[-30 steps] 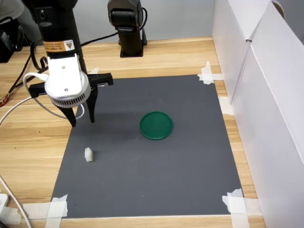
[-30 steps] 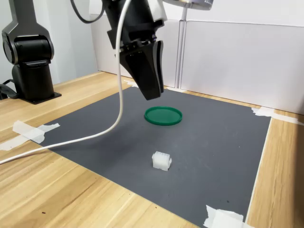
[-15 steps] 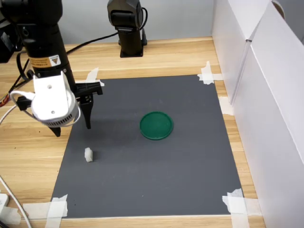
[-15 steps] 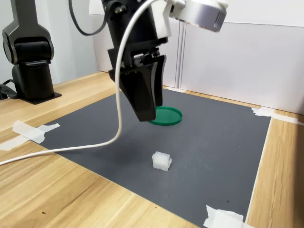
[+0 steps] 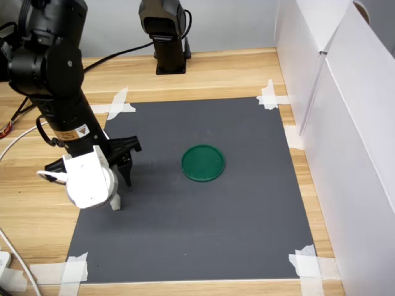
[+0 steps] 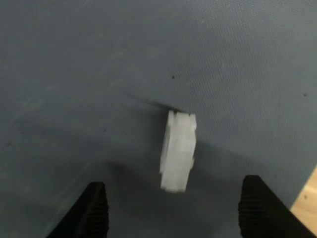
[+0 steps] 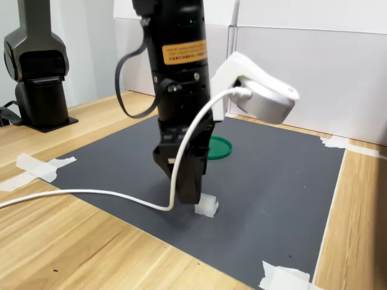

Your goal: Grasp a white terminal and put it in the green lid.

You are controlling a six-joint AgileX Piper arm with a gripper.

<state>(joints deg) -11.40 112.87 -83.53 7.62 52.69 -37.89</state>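
— Jaws are standing wide apart, aren't they? In the wrist view the two dark fingertips are showing at the lower left and lower right of the frame, with bare mat between them.

— Yes, the gripper is spread open and holding nothing. The white terminal is lying on the grey mat near the middle of that frame, roughly centred across the gap but a little ahead of the tips, touching neither one.

— And from outside?

— In the second exterior view the gripper is pointing down at the lower centre of the frame, tips just above the mat, and the white terminal is peeking out just beside them on the second exterior view's right. In the first exterior view the wrist camera housing is partly covering it, so I am seeing only some of it there.

— How is it going to handle?

— I am judging it as very light, stiff moulded plastic, probably smooth enough to skid or flip if one finger is reaching it first. Its long flat sides seem to be facing the fingers, so those are the faces to pinch, low and centred.

— And the green lid?

— Sitting at the centre of the first exterior view, well apart from the gripper, with nothing in it.
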